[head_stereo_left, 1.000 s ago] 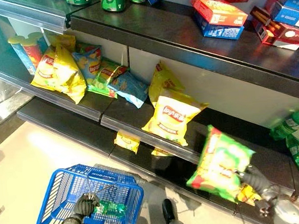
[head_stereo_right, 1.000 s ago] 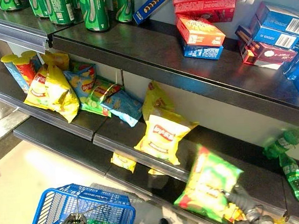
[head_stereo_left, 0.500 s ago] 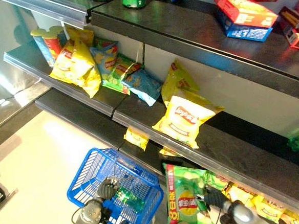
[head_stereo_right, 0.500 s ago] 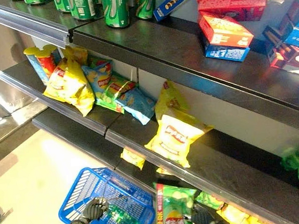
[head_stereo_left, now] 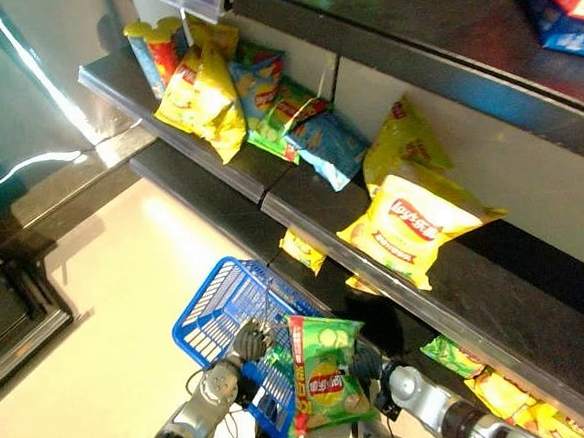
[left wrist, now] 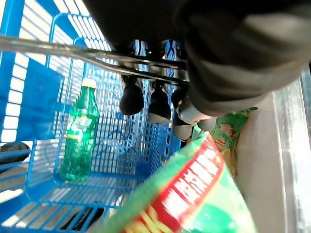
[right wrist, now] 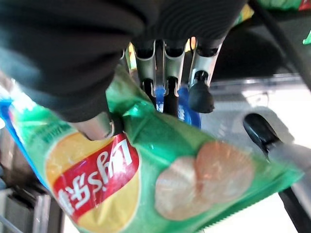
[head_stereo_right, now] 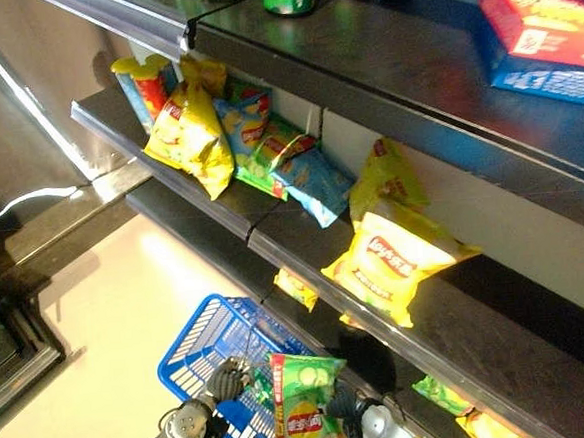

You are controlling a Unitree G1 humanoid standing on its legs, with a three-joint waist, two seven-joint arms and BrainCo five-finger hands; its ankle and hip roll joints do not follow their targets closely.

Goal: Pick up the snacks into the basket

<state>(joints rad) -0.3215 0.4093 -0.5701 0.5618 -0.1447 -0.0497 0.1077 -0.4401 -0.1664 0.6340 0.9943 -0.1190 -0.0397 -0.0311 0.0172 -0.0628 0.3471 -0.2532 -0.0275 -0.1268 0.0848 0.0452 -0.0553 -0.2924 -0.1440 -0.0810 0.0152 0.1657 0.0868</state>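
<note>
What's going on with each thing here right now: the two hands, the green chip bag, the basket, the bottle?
Left hand: curled round the basket handle.
Right hand: pinching the green chip bag.
Green chip bag: held upright at the basket's edge.
Blue basket: carried above the floor.
Green bottle: lying inside the basket.

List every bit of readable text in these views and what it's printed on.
Green chip bag in the right robot hand: red logo, "Lay's 乐事".
Yellow chip bag on the shelf: red logo, "Lay's 乐事".
Green bottle in the blue basket: label blurred.
</note>
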